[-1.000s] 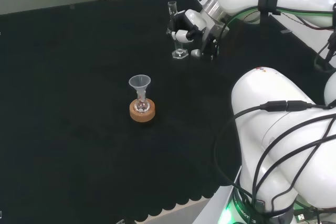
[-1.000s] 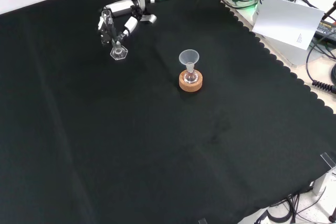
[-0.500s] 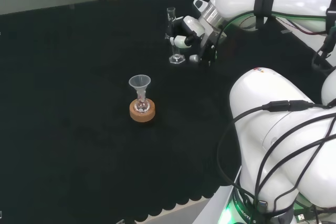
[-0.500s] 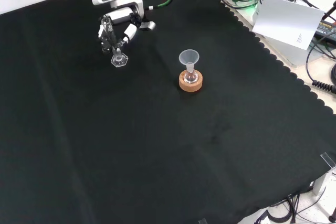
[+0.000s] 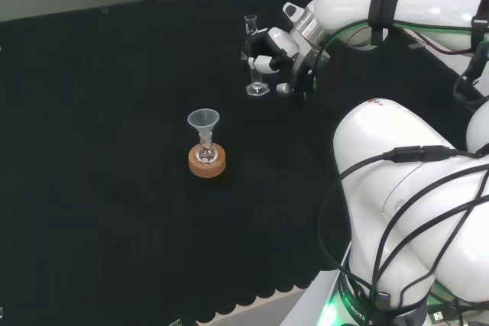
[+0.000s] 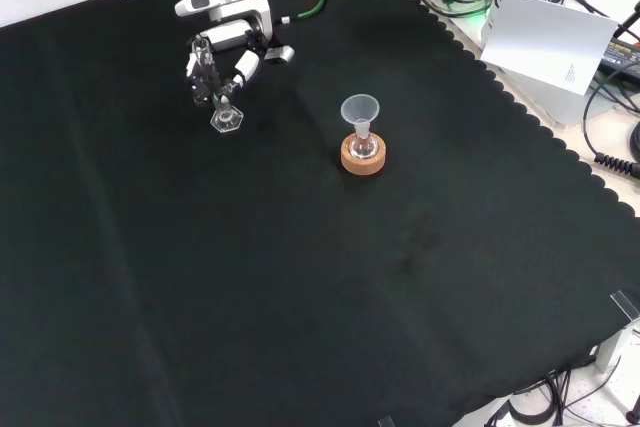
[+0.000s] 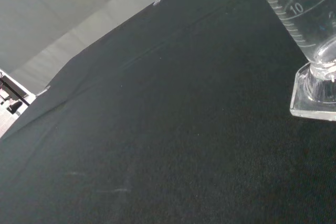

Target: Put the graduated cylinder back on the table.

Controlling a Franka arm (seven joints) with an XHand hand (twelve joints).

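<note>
The graduated cylinder point(image 5: 250, 50) is a slim clear tube with a hexagonal foot point(image 6: 227, 120), held upright at the far side of the black cloth. The hand point(image 5: 273, 46) is shut on it, with fingers curled round its middle, and comes in from the right in the head view. From the front, the hand point(image 6: 236, 47) hangs over the cylinder point(image 6: 208, 75) near the view's top left. The foot is at the cloth or just above it; I cannot tell which. Close up in the wrist view, the cylinder point(image 7: 302, 17) shows its scale marks, with the foot low over the cloth.
A clear funnel point(image 5: 203, 121) sits in a small flask on a cork ring point(image 5: 206, 163) in the middle of the cloth, nearer than the cylinder. The arm's white links point(image 5: 412, 188) stand at the head view's right. The cloth's scalloped edge point(image 6: 520, 107) runs along the front view's right.
The hand has carried the cylinder down. The funnel and flask have not moved.
</note>
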